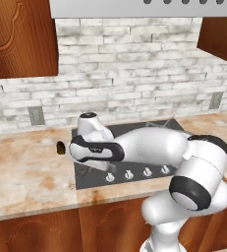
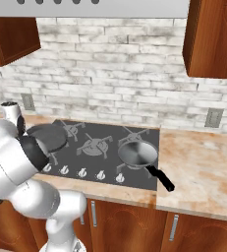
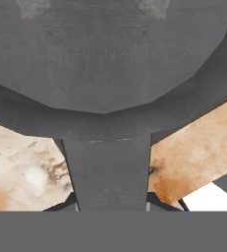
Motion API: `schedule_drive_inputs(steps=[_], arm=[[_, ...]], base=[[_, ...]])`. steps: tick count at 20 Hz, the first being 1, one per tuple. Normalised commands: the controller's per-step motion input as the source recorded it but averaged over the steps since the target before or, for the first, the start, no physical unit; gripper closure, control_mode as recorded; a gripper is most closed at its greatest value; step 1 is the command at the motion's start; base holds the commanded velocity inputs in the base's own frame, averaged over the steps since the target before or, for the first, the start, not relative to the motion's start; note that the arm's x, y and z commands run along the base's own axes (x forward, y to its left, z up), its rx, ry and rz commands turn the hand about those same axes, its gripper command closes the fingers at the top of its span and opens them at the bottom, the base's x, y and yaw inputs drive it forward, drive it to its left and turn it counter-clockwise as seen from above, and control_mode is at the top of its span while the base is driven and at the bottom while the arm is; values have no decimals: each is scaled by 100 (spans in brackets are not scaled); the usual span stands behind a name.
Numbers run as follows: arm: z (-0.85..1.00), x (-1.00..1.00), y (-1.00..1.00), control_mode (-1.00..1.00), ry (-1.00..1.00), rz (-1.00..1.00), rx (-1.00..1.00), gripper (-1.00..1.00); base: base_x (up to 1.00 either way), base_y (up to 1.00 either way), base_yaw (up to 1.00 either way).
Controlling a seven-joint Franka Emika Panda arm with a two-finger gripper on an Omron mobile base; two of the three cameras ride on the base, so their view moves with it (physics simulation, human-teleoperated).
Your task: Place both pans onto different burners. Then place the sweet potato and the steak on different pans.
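The arm reached low and to the left over the near-left part of the cooktop (image 2: pixel 134 135). In the hand view, the black cast-iron skillet (image 3: pixel 105 64) lay directly ahead of the gripper (image 3: pixel 112 204), its short handle (image 3: pixel 107 172) running straight down between the finger tips. The jaws were closed, but not fully shut, pinching that handle. Beneath the skillet, marbled countertop (image 3: pixel 21 172) showed on both sides of the handle.

In the right base view, the black skillet (image 2: pixel 47 136) sat at the left end of the cooktop, over or just above the left burner (image 2: pixel 68 129); whether it rested on the grate or was held clear of it could not be told. The steel pan (image 2: pixel 137 153) sat on the front right burner, its long black handle (image 2: pixel 160 178) pointing toward the front right, out past the cooktop edge. The middle burner (image 2: pixel 96 145) was bare.

In the left base view, the sweet potato (image 1: pixel 61 147) lay on the counter (image 1: pixel 26 172) just left of the cooktop, close beside the robot's wrist. A row of white knobs (image 2: pixel 83 173) ran along the cooktop's front edge.
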Motion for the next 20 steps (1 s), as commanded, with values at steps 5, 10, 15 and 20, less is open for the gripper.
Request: schedule_drive_inputs(steps=[5, 10, 15, 20], arm=[[0, 29, -11, -100, 7, -9, 0, 100], [0, 43, 0, -100, 10, -3, 0, 100], [-5, 46, 3, -100, 10, -2, -1, 100], [-18, 20, 15, -100, 5, 0, -4, 100]], base=[[0, 0, 0], [0, 0, 0], [0, 0, 0], [0, 0, 0]])
